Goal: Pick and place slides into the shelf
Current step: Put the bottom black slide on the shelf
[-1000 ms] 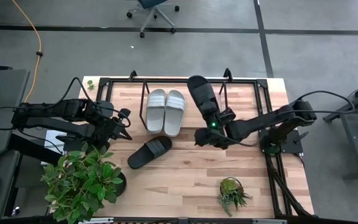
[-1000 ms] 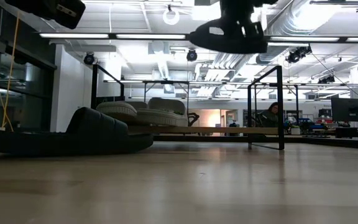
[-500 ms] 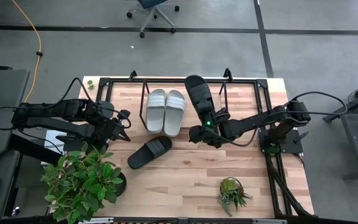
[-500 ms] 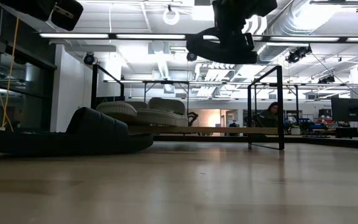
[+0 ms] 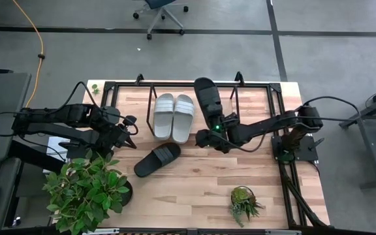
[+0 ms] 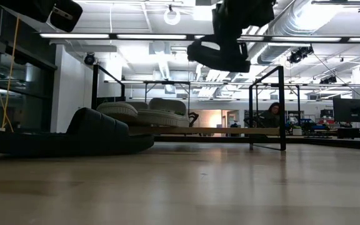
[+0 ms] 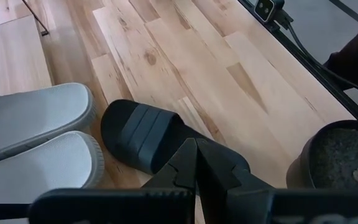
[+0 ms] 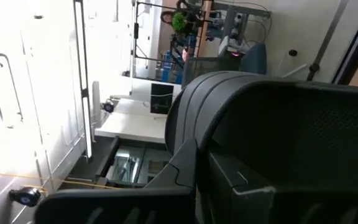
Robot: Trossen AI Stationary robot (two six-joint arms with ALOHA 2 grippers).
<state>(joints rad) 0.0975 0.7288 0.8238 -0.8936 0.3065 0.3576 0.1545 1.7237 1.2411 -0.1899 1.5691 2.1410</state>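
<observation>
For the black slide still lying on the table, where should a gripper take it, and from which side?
Probably by the wide strap of the black slide, coming from above: it lies flat, sole down, and the raised strap gives fingers an edge to close over.

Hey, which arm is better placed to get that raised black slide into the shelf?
The right. Its gripper already holds the black slide in the air over the shelf, beside the grey pair. The left gripper waits off to the side, fingers shut and empty.
</observation>
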